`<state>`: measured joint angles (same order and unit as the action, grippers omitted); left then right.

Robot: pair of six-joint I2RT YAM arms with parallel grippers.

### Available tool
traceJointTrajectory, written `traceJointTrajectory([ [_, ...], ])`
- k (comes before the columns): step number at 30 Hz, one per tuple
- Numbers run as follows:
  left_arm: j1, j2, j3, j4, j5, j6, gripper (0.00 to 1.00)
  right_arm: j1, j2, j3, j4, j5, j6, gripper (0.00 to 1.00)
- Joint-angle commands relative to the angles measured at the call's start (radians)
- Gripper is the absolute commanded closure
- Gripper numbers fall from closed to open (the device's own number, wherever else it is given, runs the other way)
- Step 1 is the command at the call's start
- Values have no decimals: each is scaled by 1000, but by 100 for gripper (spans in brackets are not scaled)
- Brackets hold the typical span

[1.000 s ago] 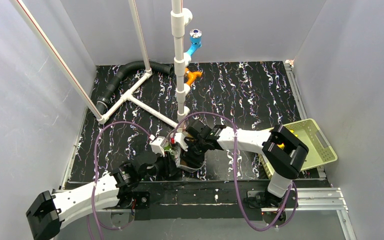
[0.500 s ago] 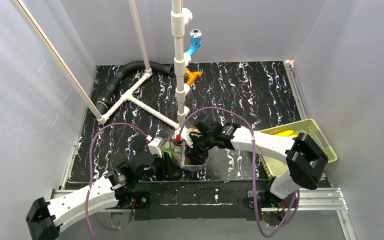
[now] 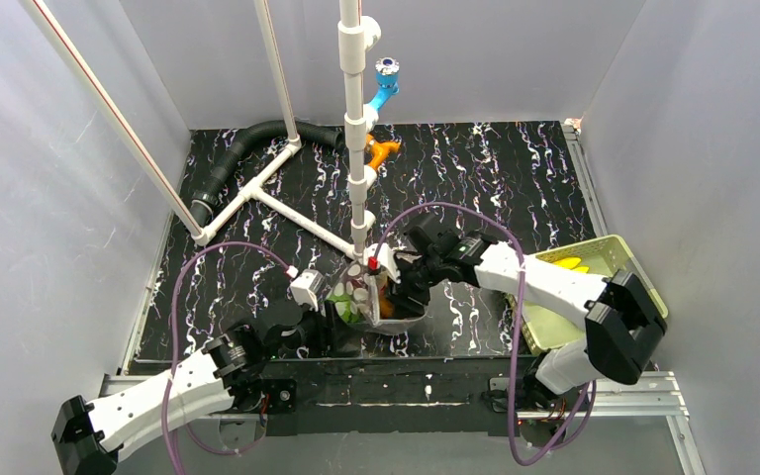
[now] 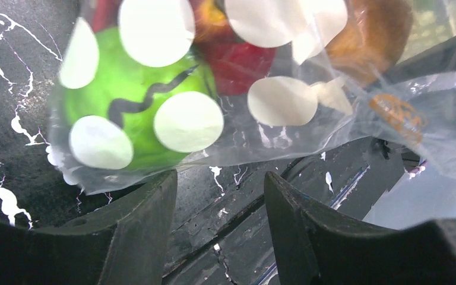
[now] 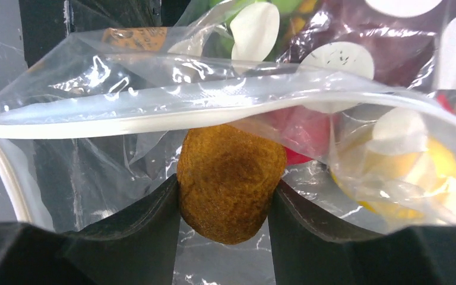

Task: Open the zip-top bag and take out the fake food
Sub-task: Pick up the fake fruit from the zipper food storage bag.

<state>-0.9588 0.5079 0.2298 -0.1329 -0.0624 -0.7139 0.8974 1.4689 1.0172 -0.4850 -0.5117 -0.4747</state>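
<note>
**Right gripper holds a brown piece at the bag's mouth**

The right gripper is clamped on a brown piece of the fake food. Both fingers press against its sides at the open mouth of the zip-top bag. The bag's zip rim arches across just above the piece, and slack clear film hangs beside it. Beyond the rim, deeper in the bag, a red piece and a yellow piece sit close to the brown one.

The left gripper has its fingers apart with nothing between them. The bag's near edge lies just past its fingertips, with a green piece bulging in the corner behind the dotted face. I cannot tell whether the film touches the fingers. The bag rests on the table between the two grippers, near the table's front edge.

The step in hand looks like drawing the brown piece out through the mouth. To do it well, pull straight back along the line of the opening and keep low under the rim, so the piece does not catch the zip lip. Nothing pins the bag, so it may slide along with the piece. The left gripper would do best to pinch the film at the near edge, not the green piece itself. The red piece could also roll out after the brown one.

The mesh basket stands well apart to the right.
</note>
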Motion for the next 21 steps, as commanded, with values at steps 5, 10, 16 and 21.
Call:
traceJointTrajectory([
  [5,-5,-27,32,-6,-20,10,42,-58,-86,-7,-1,-31,-13,85],
  [10,-5,10,40,23,-1,9,41,-56,-23,2,110,108,119,85],
  [16,-5,67,62,49,23,14,40,-13,103,72,125,242,193,87],
  [21,-5,72,65,46,19,21,38,-22,10,35,152,162,318,90],
])
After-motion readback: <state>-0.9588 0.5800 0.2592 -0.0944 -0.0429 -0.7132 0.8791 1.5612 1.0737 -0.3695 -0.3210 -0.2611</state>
